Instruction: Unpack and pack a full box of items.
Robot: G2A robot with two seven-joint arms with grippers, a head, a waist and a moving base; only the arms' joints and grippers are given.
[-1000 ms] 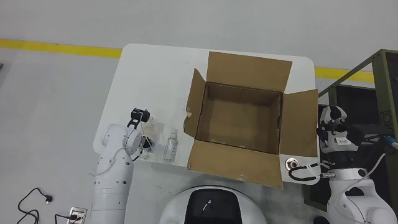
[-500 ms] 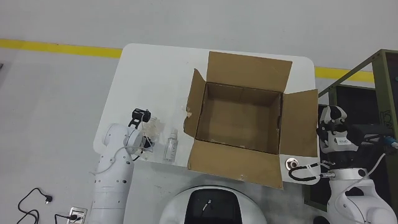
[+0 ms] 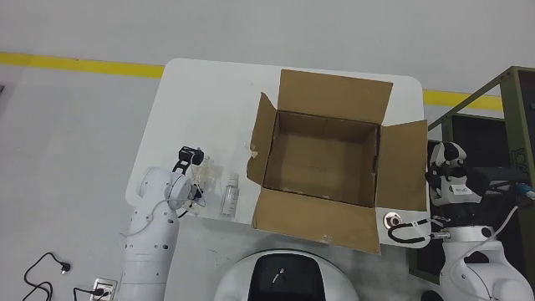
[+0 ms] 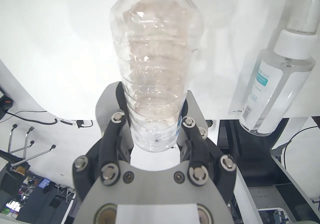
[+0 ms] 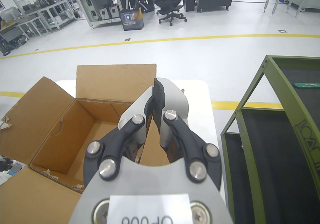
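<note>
With fingers clamped on the clear bottle [image 4: 155, 47] on the table [image 3: 209, 109], the left gripper [image 4: 150, 100] seemed to be starting packing, needing a lift into the empty box [image 3: 322, 104]; the right gripper [image 5: 156, 100] had its fingers pressed together.

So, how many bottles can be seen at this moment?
2. A clear plastic bottle is held in the left gripper; a capped spray bottle lies on the table beside it, toward the cardboard box, whose visible inside looks empty.
</note>
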